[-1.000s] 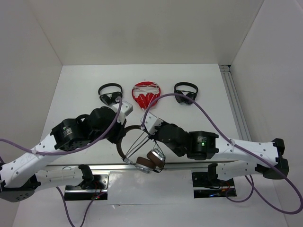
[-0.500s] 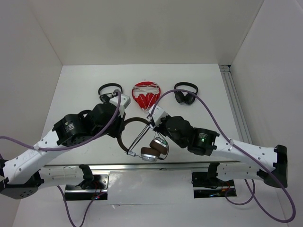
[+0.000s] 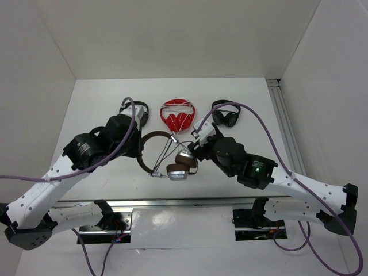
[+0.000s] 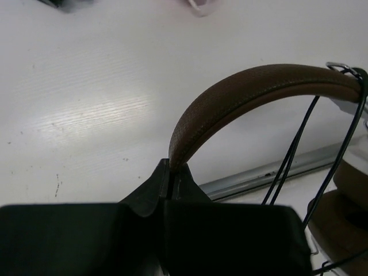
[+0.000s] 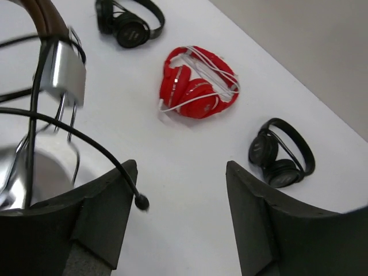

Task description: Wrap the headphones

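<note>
The headphones (image 3: 179,164) hang above the table's middle, their brown headband (image 4: 247,92) arching up out of my left gripper (image 4: 171,171), which is shut on the band's middle. Thin black cable strands (image 4: 294,146) run across the arch toward the brown ear cups (image 4: 345,230). My right gripper (image 5: 179,172) is open just right of the ear cups, nothing between its fingers. The cable's plug end (image 5: 141,201) dangles loose beside the left finger (image 5: 109,201). The silver bracket (image 5: 63,72) shows at upper left in the right wrist view.
A red pair with white cord (image 3: 177,115) lies at the back middle. An all-black pair (image 3: 225,114) lies to its right and another (image 3: 131,108) to its left, partly behind my left arm. Metal rails run along the near edge (image 3: 190,201) and the right side (image 3: 284,126).
The right gripper has opened and let go of the cable. Both arms have carried the headphones away from the near edge toward the table's middle.
</note>
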{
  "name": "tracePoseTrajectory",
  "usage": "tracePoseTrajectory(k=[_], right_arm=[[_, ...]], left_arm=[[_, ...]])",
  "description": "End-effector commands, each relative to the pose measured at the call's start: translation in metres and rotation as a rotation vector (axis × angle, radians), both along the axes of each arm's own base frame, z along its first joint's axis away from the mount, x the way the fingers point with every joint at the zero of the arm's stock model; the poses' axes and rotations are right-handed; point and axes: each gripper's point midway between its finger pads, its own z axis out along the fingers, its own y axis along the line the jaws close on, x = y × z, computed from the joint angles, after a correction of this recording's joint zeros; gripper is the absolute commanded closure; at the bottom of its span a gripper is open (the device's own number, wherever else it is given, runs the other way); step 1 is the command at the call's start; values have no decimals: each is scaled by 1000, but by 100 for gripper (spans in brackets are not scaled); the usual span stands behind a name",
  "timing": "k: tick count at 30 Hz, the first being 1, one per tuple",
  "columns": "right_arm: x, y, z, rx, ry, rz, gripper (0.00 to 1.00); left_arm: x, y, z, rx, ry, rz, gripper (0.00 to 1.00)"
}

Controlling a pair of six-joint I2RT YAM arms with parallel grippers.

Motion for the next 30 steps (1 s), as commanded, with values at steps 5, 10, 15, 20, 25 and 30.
tracePoseTrajectory(k=[5, 10, 15, 20, 25, 30], right_arm=[[14, -32, -3, -24, -8, -181, 17], [24, -31, -18, -61, 21, -204, 6], [49, -37, -7, -34, 9, -268, 14], [55, -37, 0, 33, 17, -251, 12], [54, -45, 16, 73, 16, -274, 12], [54, -59, 42, 124, 5, -336, 11]], left_arm=[[33, 13, 16, -140, -53, 149, 100], [35, 5, 6, -175, -16, 73, 100], [29, 1, -5, -169, 20, 21, 100], [2, -34, -6, -294, 120, -203, 100], [-19, -55, -16, -389, 228, -316, 100], [-36, -73, -28, -483, 339, -408, 100]])
